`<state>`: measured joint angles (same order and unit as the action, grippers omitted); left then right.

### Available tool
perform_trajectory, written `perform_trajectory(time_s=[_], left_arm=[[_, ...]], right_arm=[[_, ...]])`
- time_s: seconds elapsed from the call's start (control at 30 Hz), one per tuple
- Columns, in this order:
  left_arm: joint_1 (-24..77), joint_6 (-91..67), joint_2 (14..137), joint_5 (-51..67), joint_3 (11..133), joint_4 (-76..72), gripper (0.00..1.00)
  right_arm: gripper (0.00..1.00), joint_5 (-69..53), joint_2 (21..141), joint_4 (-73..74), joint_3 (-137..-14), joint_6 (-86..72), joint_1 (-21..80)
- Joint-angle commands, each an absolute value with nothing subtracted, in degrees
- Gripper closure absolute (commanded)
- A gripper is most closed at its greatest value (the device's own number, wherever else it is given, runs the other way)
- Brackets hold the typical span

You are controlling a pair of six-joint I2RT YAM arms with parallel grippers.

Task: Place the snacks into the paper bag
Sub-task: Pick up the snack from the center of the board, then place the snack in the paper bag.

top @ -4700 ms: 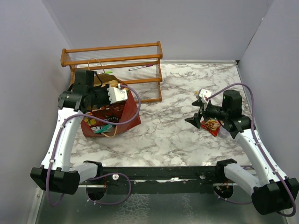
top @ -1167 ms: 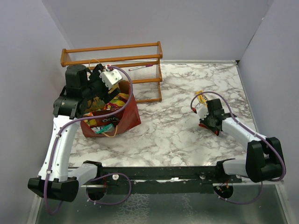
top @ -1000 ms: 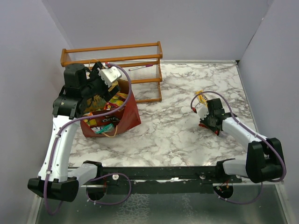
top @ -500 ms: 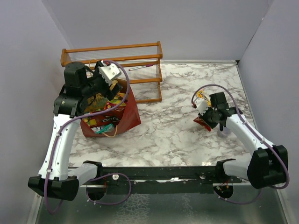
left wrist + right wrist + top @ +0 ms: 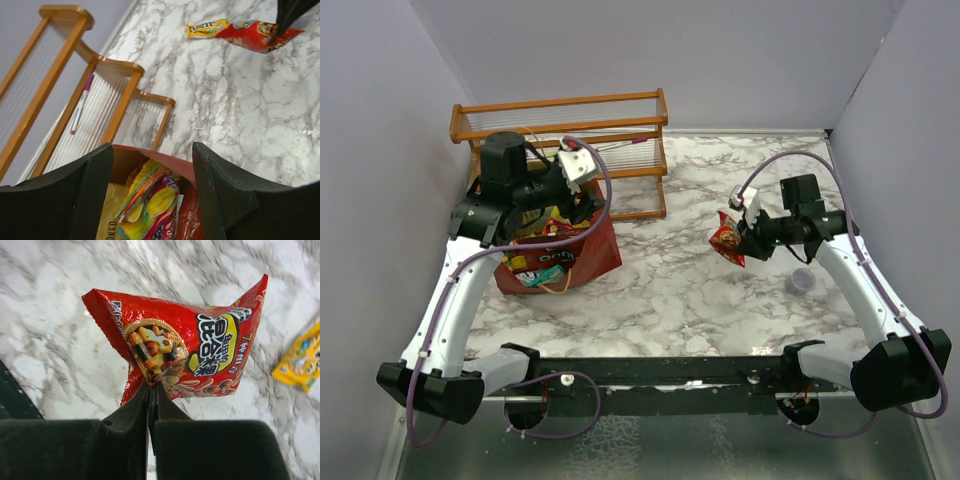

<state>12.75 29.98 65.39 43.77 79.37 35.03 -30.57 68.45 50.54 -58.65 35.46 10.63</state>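
Top camera overhead, left wrist above paper bag [image 5: 150,152], right wrist close on shared red packet [image 5: 185,355]

Showing a wooden slatted rack [image 5: 560,104] standing at the upper left of the overhead frame on the white-and-grey marble tabletop [image 5: 690,285], carrying a purple pen [image 5: 615,146] lying on one slatted shelf, with a small translucent purple cup [image 5: 801,282] sitting at middle right, well apart.

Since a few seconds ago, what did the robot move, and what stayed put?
The right claw shut on the small red packet and lifted it off the table, swinging it left toward the paper bag. The left claw hovers open above it. Bag and wooden rack stayed put.
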Motion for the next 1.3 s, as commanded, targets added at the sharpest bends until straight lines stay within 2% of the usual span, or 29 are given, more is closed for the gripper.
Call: perform_trajectory(time_s=[0.0, 0.13, 0.47, 0.93, 1.13, 1.27], left_arm=[[19.9, 32.3, 67.4, 43.5, 82.9, 37.3, 0.34], [26.6, 30.4, 70.0, 40.9, 84.8, 37.3, 0.34], [36.4, 4.5, 78.3, 37.7, 87.1, 24.4, 0.34], [40.6, -14.4, 88.0, 35.3, 87.5, 10.5, 0.34], [41.9, -15.9, 90.6, 35.7, 88.3, 10.3, 0.40], [42.4, -16.1, 91.8, 36.0, 88.0, 10.3, 0.47]], right_arm=[[0.99, -46.6, 68.0, 54.3, -63.8, 36.9, 10.5], [0.99, -51.2, 66.6, 52.0, -65.2, 35.8, 10.5], [0.99, -48.4, 63.4, 37.3, -63.4, 26.6, 11.0], [0.99, -46.8, 63.6, 33.5, -63.3, 22.7, 12.4], [0.99, -45.9, 62.9, 32.7, -62.2, 22.3, 12.7], [0.99, -45.6, 62.2, 31.8, -61.5, 22.1, 12.8]])
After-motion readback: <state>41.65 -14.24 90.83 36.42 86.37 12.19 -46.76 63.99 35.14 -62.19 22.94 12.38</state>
